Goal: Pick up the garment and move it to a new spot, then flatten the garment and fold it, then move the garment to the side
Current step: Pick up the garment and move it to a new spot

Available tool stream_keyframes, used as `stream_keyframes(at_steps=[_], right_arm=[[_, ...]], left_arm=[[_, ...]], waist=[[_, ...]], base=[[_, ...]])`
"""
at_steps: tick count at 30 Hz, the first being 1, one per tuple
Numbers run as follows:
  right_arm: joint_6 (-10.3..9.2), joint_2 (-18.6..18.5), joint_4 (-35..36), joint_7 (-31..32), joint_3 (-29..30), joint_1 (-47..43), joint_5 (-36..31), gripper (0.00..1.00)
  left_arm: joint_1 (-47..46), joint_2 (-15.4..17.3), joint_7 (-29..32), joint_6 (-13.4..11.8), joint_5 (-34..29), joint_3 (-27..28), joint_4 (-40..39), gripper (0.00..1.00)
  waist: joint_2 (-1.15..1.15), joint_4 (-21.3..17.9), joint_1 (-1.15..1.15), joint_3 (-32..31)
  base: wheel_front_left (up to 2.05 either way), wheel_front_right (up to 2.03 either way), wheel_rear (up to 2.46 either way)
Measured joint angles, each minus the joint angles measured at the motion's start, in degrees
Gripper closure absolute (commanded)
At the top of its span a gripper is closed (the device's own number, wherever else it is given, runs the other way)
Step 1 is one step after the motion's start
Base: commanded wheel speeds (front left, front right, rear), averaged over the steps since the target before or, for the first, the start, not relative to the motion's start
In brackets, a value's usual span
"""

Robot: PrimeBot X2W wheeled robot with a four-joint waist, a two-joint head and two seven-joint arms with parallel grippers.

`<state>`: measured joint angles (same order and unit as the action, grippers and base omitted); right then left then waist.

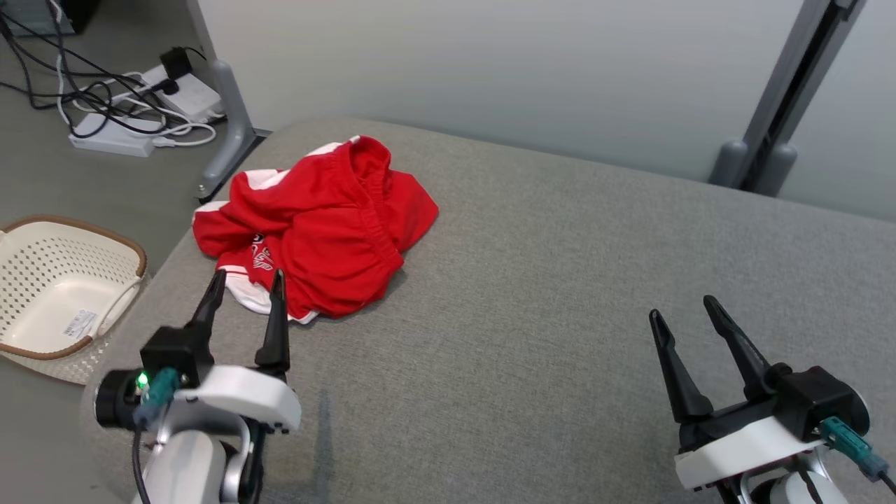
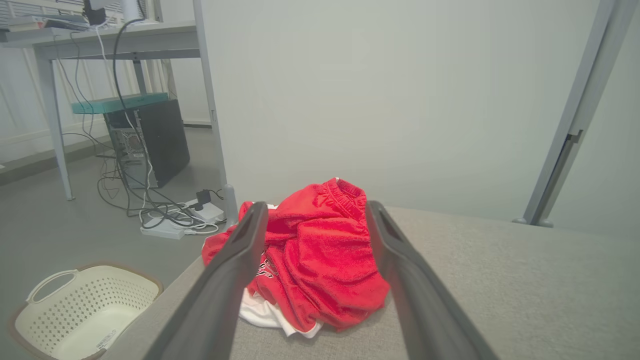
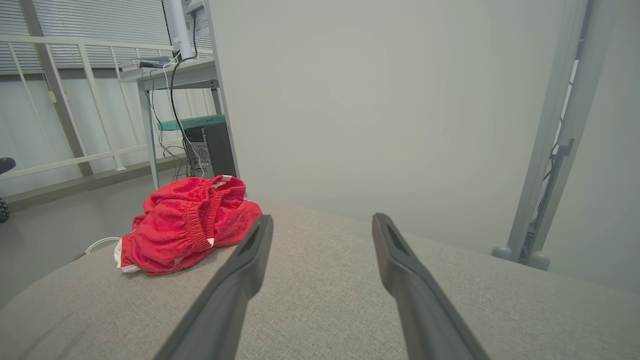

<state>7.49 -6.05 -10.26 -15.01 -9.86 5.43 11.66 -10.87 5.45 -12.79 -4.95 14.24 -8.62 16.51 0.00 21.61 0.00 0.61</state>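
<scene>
- Head camera: high, looking down over the grey cushion.
- Left wrist camera: low, close to the red shorts.
- Right wrist camera: low, farther off, red shorts at its left.

Bright, even, diffuse indoor light, faint soft shadow under the garment, head view sharp, wrist views wide-angle, verticals leaning at edges, left tool soft near the lens
</scene>
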Motion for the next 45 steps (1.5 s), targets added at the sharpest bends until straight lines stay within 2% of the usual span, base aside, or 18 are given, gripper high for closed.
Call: stream_keyframes(at_steps=[5,9,13,18,26,30,44,45], right_arm=[[0.0,-5.34,4.5,-0.13,-1.09,1.61,2.0,0.0],[0.0,-8.68,7.43,-0.13,-1.09,2.56,3.56,0.0],[0.0,-11.13,9.59,-0.13,-1.31,3.49,4.92,0.0],[0.0,-12.49,10.88,-0.13,-1.31,3.56,5.67,0.0],[0.0,-14.41,12.38,-0.13,-1.55,4.0,6.49,0.0],[0.0,-15.1,12.95,-0.13,-1.66,4.59,6.9,0.0],[0.0,-16.71,13.47,-0.13,-1.48,4.85,7.45,0.0],[0.0,-16.77,13.51,-0.13,-1.45,4.85,7.45,0.0]], left_arm=[[-9.82,4.33,12.58,-0.18,-1.47,-0.25,4.08,0.0],[-16.53,6.05,21.99,-0.78,-0.62,0.54,7.04,0.0],[-22.15,7.22,28.93,-2.05,0.37,2.01,9.37,0.0],[-26.59,9.27,32.79,-3.83,-0.21,2.68,11.7,0.0],[-32.93,10.55,39.35,-5.8,0.58,4.02,15.07,0.0],[-34.39,10.59,43.23,-6.37,0.77,3.36,16.46,0.0],[-35.29,10.59,50.11,-10.46,0.83,3.22,16.38,0.0],[-35.18,10.47,50.66,-10.56,1.13,3.14,16.33,0.42]], waist=[[0.0,-3.16,0.0,5.72],[0.0,-5.15,0.0,9.91],[0.0,-6.93,0.0,13.74],[0.0,-8.53,0.0,16.67],[0.0,-10.78,0.0,20.49],[0.0,-11.61,0.0,21.99],[0.0,-12.71,0.0,24.74],[0.0,-12.65,0.0,24.93]], base=[[0.0,0.0,0.0],[0.0,0.0,0.0],[0.0,0.0,0.0],[0.0,0.0,0.0],[0.0,0.0,0.0],[0.0,0.0,0.0],[0.0,0.0,0.0],[0.0,0.0,0.0]])
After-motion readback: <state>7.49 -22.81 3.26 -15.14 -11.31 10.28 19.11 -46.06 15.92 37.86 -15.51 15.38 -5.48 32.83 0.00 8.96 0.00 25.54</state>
